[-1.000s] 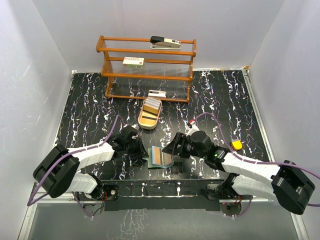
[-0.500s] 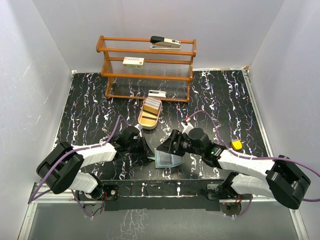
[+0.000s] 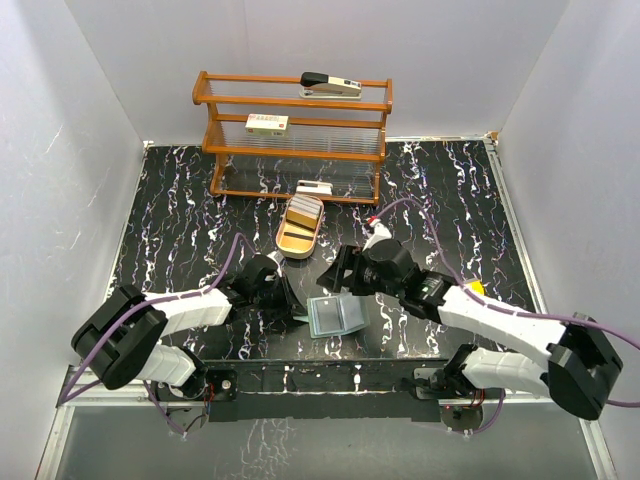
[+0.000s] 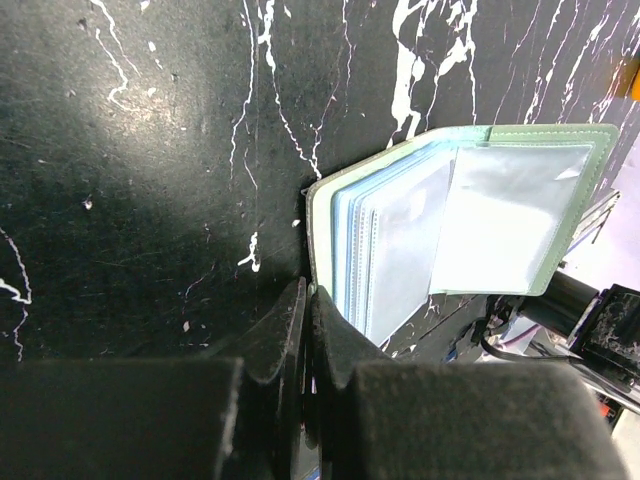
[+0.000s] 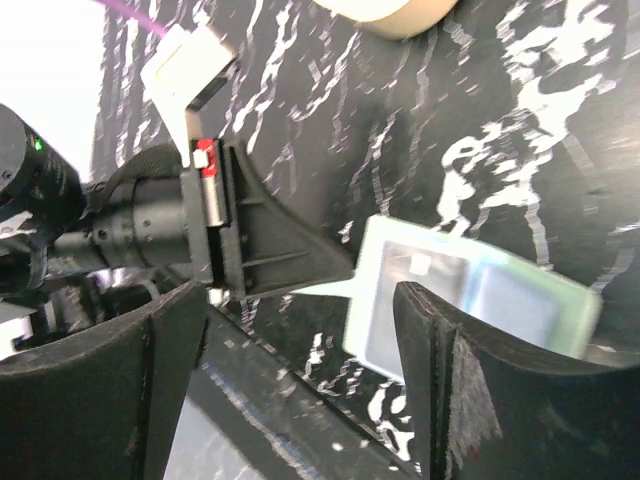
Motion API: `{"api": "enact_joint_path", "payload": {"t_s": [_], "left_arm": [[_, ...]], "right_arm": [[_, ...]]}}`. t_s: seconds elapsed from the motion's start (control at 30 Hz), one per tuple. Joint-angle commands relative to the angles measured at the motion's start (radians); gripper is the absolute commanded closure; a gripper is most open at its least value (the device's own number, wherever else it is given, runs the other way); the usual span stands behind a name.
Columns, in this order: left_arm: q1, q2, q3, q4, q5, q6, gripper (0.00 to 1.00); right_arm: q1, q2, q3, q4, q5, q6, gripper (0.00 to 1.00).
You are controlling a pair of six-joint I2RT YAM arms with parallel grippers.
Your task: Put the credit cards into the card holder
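Right gripper (image 3: 335, 280) back — card holder (image 3: 337, 315) now apart

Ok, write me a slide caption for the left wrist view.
Left gripper pinches the corner of the open card holder, clear pockets fanned, flat on the black marbled table.

On my feed the card holder (image 4: 460, 220) is sage-green outside, with pale blue-grey clear pockets. The table (image 3: 440, 190) beneath is black with white marbled veining; the shelf (image 3: 295, 152) is orange-brown wood and the oval tray (image 3: 292, 240) tan.
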Motion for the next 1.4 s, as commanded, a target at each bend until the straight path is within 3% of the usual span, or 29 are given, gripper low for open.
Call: {"api": "enact_joint_path", "payload": {"t_s": [0.0,0.17,0.57,0.93,1.23,1.37], "left_arm": [[-0.005,-0.037,-0.008,-0.018,-0.01,0.019,1.0],[-0.006,-0.041,0.005,-0.029,-0.007,0.032,1.0],[-0.006,-0.049,-0.008,-0.014,0.002,0.022,1.0],[-0.01,-0.048,-0.002,0.036,0.029,-0.017,1.0],[-0.014,-0.036,0.002,0.072,0.055,-0.04,1.0],[-0.014,-0.05,0.014,0.043,0.058,-0.032,0.89]], "right_arm": [[-0.006,-0.087,0.053,-0.265,0.263,-0.118,0.23],[-0.027,-0.115,-0.011,-0.265,0.233,-0.107,0.15],[-0.031,-0.095,-0.165,-0.131,0.179,-0.02,0.15],[-0.029,-0.074,-0.173,0.177,-0.164,0.018,0.36],[-0.012,0.026,-0.173,0.291,-0.228,0.055,0.36],[-0.004,0.087,-0.167,0.3,-0.243,0.048,0.5]]}}
